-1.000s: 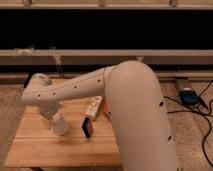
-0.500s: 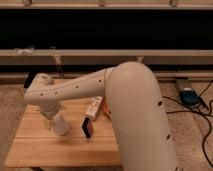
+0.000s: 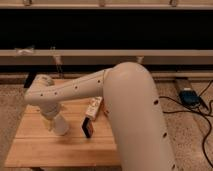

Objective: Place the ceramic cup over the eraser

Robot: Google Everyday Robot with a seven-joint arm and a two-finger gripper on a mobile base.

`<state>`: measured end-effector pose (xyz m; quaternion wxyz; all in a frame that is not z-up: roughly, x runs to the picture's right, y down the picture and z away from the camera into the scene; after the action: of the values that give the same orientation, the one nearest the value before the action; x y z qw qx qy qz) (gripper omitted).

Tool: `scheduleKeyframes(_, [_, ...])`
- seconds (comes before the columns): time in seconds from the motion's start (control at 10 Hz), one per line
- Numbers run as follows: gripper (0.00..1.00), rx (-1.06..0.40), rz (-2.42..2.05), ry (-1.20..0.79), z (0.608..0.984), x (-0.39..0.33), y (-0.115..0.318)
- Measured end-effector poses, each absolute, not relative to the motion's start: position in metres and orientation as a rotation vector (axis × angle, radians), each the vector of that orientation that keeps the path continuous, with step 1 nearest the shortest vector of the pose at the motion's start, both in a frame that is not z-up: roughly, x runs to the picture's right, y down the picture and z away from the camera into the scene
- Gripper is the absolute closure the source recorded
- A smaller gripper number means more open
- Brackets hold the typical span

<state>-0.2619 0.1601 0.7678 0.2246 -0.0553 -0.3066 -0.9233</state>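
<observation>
A white ceramic cup point(image 3: 59, 125) sits tilted on the left part of the wooden table point(image 3: 65, 150), right at the end of my arm. My gripper point(image 3: 49, 118) is at the cup's upper left, mostly hidden under my white forearm point(image 3: 75, 90). A small black block point(image 3: 88, 128), likely the eraser, stands on edge just right of the cup, a short gap apart. A white and red oblong packet point(image 3: 93, 107) lies just behind the block.
My thick white upper arm point(image 3: 137, 120) covers the table's right side. A blue device point(image 3: 189, 96) and black cables point(image 3: 202, 130) lie on the floor at the right. A dark wall with rails runs behind the table.
Almost nothing: the arm's wrist end shifted very slightly, and the cup, the black block and the packet stay where they were.
</observation>
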Motion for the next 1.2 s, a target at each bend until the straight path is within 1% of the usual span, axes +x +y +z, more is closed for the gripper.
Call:
scheduleKeyframes(0.1, [0.24, -0.155, -2.553, -0.844, 0.768, -0.263, 0.161])
scheduleKeyframes(0.3, [0.43, -0.157, -2.559, -0.845, 0.768, -0.263, 0.161])
scheduleKeyframes(0.4, [0.55, -0.158, -2.562, -0.846, 0.768, -0.264, 0.161])
scheduleKeyframes(0.6, [0.73, -0.162, -2.558, -0.852, 0.767, -0.264, 0.161])
scheduleKeyframes(0.8, [0.95, -0.18, -2.545, -0.858, 0.766, -0.262, 0.159])
scheduleKeyframes(0.9, [0.99, -0.185, -2.532, -0.86, 0.763, -0.261, 0.157])
scheduleKeyframes(1.0, [1.0, -0.182, -2.519, -0.856, 0.759, -0.258, 0.152])
scheduleKeyframes(1.2, [1.0, -0.144, -2.491, -0.841, 0.738, -0.252, 0.134])
